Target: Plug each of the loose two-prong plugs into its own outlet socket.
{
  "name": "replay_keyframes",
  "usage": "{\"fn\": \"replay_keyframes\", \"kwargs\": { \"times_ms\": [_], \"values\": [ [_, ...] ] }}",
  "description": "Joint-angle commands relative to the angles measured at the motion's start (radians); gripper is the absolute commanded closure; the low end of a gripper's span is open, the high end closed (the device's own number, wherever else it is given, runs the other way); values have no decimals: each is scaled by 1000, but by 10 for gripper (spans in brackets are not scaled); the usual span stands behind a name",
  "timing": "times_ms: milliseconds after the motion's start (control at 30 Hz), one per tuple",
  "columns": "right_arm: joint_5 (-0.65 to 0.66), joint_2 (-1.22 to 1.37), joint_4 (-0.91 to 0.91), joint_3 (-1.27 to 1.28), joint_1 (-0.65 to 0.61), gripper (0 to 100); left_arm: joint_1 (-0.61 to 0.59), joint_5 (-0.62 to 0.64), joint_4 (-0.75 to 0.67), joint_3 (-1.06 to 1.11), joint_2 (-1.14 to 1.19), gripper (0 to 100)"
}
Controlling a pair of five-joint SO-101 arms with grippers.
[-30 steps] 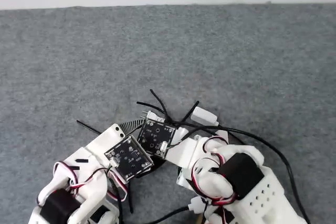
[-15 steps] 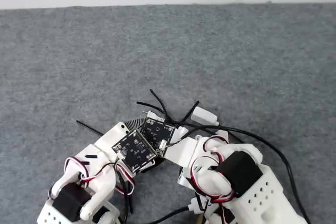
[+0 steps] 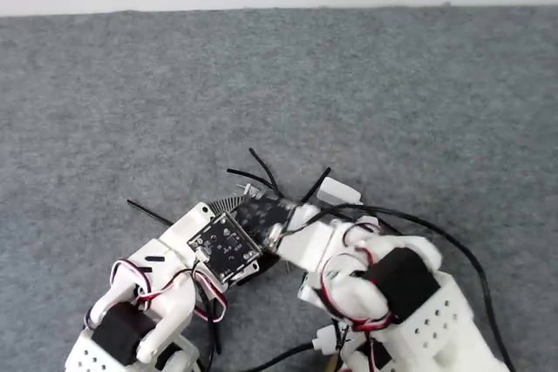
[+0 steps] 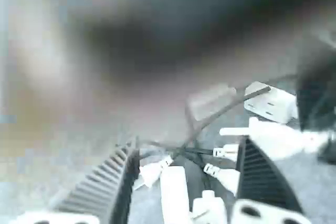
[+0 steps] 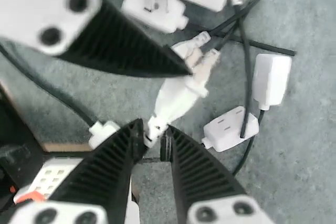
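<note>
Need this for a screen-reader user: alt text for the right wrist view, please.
The right gripper grips one end of a white plug between its black ribbed fingers. Around it, white outlet sockets and black cords lie tangled on the grey table.

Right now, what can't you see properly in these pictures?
- High view: the arms' wrists cover whatever lies under them; one white block peeks out.
- Left wrist view: the upper part of the scene beyond the open left end effector is blurred.
- Right wrist view: the right end effector pinches a plug, but its fingers hide the gripped end.
</note>
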Motion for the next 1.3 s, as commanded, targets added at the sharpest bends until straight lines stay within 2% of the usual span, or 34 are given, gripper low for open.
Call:
{"fn": "replay_keyframes", "kwargs": {
  "times_ms": [0, 733, 1000, 1133, 1267],
  "values": [
    [0, -18, 33, -150, 48, 991, 8, -11, 3, 42, 0, 698],
    [18, -19, 31, -135, 56, 991, 0, -9, 0, 38, -2, 698],
    [20, -19, 30, -72, 58, 991, -157, 52, -77, 38, -2, 698],
    [18, -13, 31, -71, 62, 991, -167, 86, -89, 41, -2, 698],
    [32, -10, 30, -49, 151, 991, -167, 86, -91, 41, -2, 698]
  ]
}}
